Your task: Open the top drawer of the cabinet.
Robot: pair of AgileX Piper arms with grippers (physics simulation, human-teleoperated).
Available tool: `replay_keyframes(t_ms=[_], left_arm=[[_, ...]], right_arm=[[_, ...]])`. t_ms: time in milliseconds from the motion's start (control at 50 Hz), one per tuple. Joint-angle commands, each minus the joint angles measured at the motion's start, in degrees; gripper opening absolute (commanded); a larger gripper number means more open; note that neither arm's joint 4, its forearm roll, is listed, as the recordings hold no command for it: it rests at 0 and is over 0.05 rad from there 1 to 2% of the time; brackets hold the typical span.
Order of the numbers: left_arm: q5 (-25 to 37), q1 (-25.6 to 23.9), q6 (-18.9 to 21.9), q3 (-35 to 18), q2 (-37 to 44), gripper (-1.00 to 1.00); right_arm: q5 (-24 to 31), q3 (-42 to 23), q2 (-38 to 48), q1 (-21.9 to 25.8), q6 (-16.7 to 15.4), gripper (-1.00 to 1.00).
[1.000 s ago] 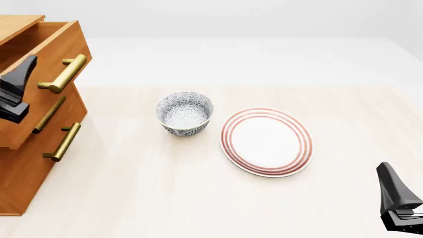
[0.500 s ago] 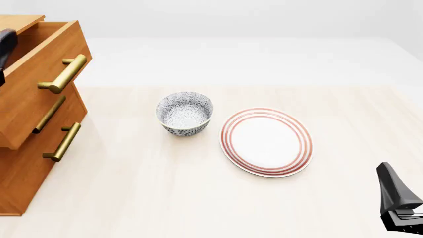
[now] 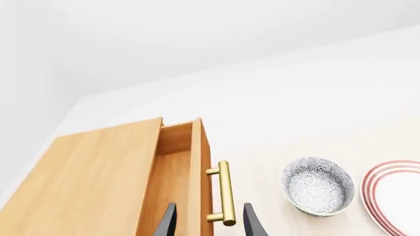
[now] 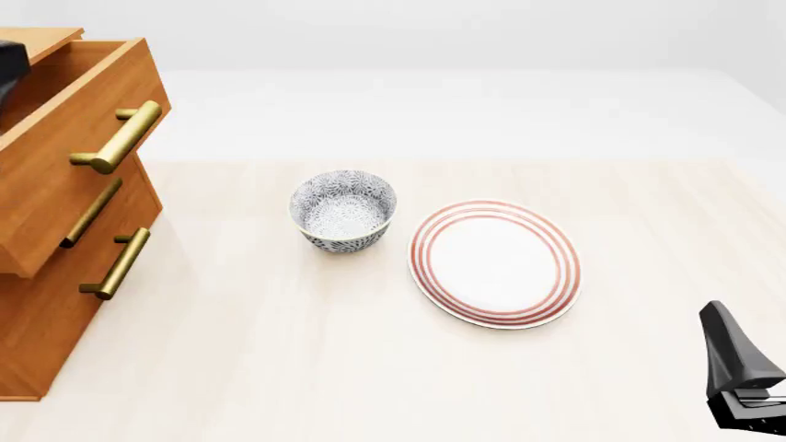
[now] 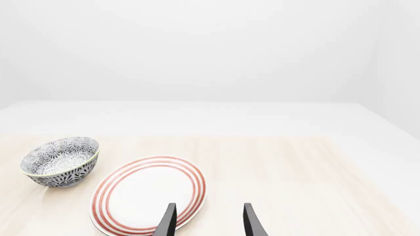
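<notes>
Left end effector point(image 3: 206, 223) spread above pulled-out orange-brown top drawer point(image 4: 76, 138).

The pale wooden table point(image 4: 368, 387) carries the orange-brown wooden cabinet point(image 4: 50, 313), a blue-patterned ceramic bowl point(image 4: 342, 210) and a red-ringed white plate point(image 4: 494, 262), all to the left of the right gripper point(image 4: 745, 405).

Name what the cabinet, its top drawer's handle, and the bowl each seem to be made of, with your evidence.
Cabinet: looks like wood, orange-brown with faint grain, smooth satin finish.
Handle on the top drawer: appears brass or similar metal, golden with a soft sheen.
Bowl: probably glazed ceramic, judging by its fine blue-and-white pattern; being a render, that's uncertain.
</notes>
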Motion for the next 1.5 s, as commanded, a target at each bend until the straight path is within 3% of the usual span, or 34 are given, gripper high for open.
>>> replay_keyframes(t_ms=[20,380,680,1500], left_arm=[[3.9,1.2,-4.7,-1.2,0.6,1.00],[8.1,0.6,-9.8,-3.3,4.3,1.00],[12.5,-0.1,-11.4,-6.7,8.4,1.00],[26.1,1.3,-10.6,-18.5,17.1,1.00]], right_arm=[[0.0,0.0,0.0,0.0,0.0,1.00],[0.0,0.0,0.0,0.0,0.0,1.00],[0.0,0.0,0.0,0.0,0.0,1.00],[0.0,0.0,0.0,0.0,0.0,1.00]])
